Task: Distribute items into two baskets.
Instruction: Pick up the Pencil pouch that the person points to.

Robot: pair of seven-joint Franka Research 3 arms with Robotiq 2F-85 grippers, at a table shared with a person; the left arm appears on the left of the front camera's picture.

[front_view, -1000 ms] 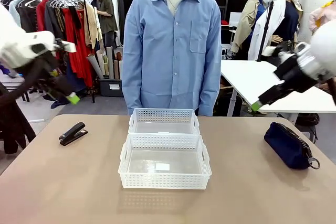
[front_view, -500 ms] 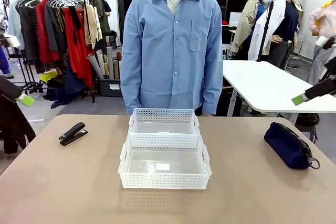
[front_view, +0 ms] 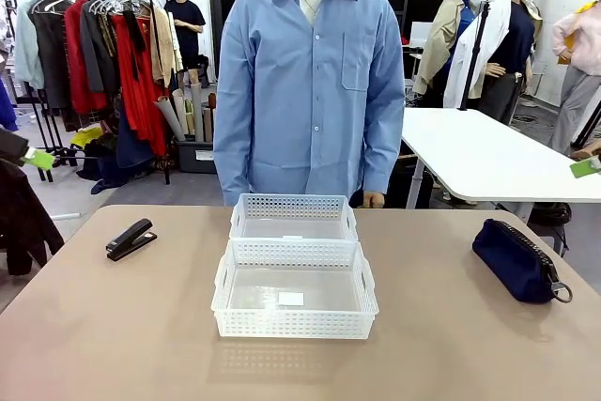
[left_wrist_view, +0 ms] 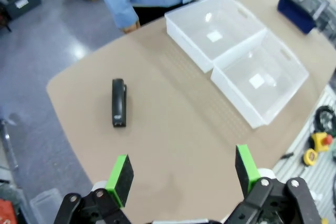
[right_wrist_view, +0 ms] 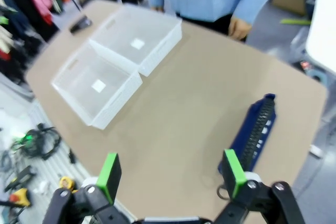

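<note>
Two flat white plastic baskets with little holes in their sides sit touching in the middle of the light brown table (front_view: 113,326). The near basket (front_view: 294,324) has a small white label; the far basket (front_view: 293,206) looks a bit smaller, though that is hard to tell. A small black stapler (front_view: 130,239) lies well to their left, a dark blue soft zip pouch (front_view: 516,260) well to their right. The left gripper (left_wrist_view: 182,171) hangs high over the stapler's side, green pads wide apart, holding nothing. The right gripper (right_wrist_view: 170,172) hangs high near the pouch, just as wide, holding nothing.
</note>
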